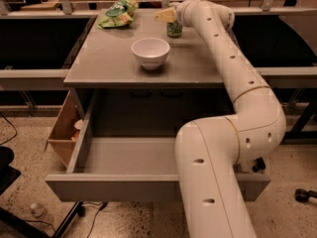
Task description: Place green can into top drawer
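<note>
hand [167, 17] at green can [174, 30] on grey table [109, 63], grip unclear; top drawer [109, 187] open over speckled floor [29, 133].

Nothing readable anywhere: the green can [174, 29] shows only white blotches, and the snack bag [118, 14] print won't resolve. The gripper [165, 17] is at the can's top, at the back of the grey table [109, 63].

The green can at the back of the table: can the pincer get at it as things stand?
Probably yes. The pincer is right at the top of the green can; the white bowl and snack bag stand apart from it.
</note>
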### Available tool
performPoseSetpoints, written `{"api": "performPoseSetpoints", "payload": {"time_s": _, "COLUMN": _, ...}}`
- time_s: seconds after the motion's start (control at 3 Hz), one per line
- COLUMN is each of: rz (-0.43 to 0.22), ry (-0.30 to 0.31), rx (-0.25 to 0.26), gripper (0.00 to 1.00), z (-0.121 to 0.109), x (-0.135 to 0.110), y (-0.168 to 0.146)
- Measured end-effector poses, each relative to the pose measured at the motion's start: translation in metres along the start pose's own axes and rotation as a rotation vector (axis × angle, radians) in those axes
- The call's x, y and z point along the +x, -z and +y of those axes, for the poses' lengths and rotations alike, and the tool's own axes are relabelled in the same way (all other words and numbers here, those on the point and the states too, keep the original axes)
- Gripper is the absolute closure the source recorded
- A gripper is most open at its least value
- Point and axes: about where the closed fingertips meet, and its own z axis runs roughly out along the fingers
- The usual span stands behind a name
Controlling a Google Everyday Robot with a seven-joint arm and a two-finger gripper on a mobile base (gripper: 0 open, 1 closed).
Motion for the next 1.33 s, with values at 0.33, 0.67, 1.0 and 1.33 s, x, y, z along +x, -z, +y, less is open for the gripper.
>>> {"api": "performPoseSetpoints", "payload": {"time_s": 0.33, "rz": -0.007, "ry": -0.053, "rx": 0.021, "gripper": 0.01, "z": 0.006, "x": 0.011, "y": -0.017}}
{"api": "performPoseSetpoints", "payload": {"time_s": 0.67, "rz": -0.001, "ry": -0.067, "rx": 0.009, "gripper": 0.23, "z": 0.014, "x": 0.021, "y": -0.026}}
{"api": "performPoseSetpoints", "payload": {"time_s": 1.0, "rz": -0.001, "ry": -0.067, "rx": 0.009, "gripper": 0.46, "z": 0.014, "x": 0.021, "y": -0.026}}
{"api": "performPoseSetpoints", "payload": {"time_s": 1.33, "rz": -0.001, "ry": -0.067, "rx": 0.009, "gripper": 0.69, "z": 0.014, "x": 0.021, "y": -0.026}}
